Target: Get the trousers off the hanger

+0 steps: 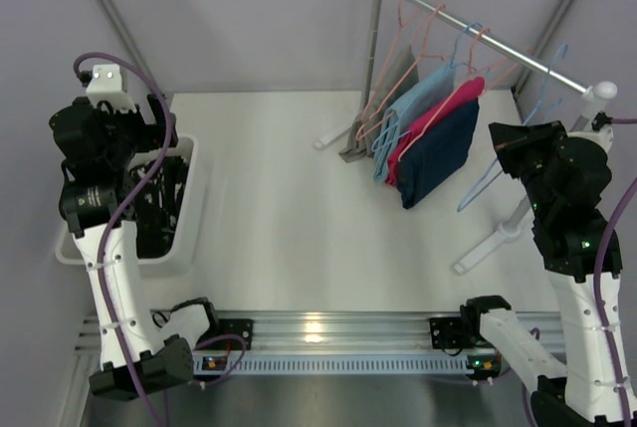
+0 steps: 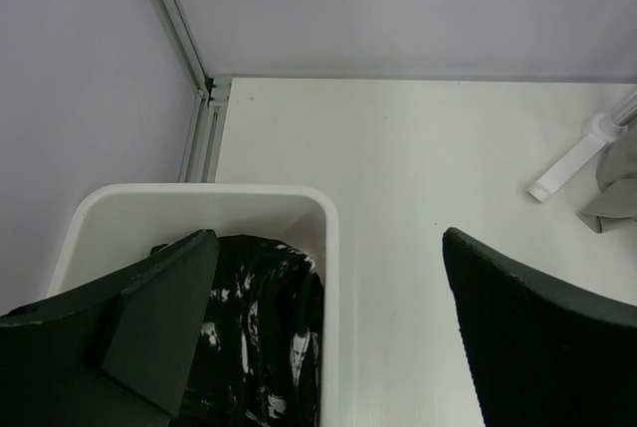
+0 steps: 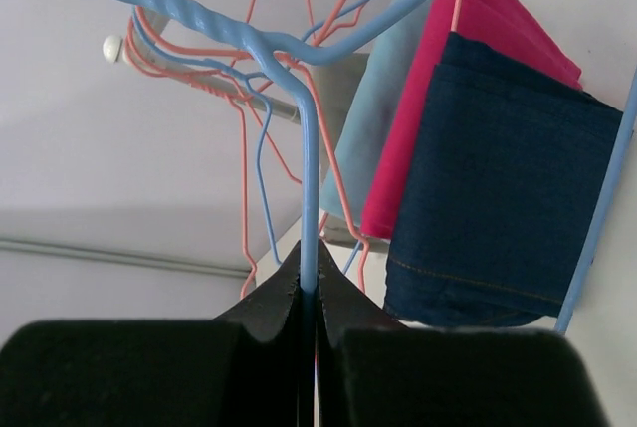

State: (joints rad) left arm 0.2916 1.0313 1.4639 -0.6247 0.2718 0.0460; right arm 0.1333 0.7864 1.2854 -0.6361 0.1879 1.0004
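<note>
Top external: white table (image 1: pixel 299 218), grey walls (image 1: pixel 249 9); left hand (image 2: pixel 323 248) released (right hand (image 3: pixel 309 293) grasping hanger (image 3: pixel 310 188)).

Navy trousers (image 3: pixel 498 198): matt denim-like cloth. Blue hanger (image 3: pixel 310 178): glossy coated wire. Bin (image 2: pixel 199 196): smooth white plastic.

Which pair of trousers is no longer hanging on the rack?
The black pair with white print, which lies in the white bin. The navy pair, the pink pair and the light blue cloth hang on the rack.
</note>
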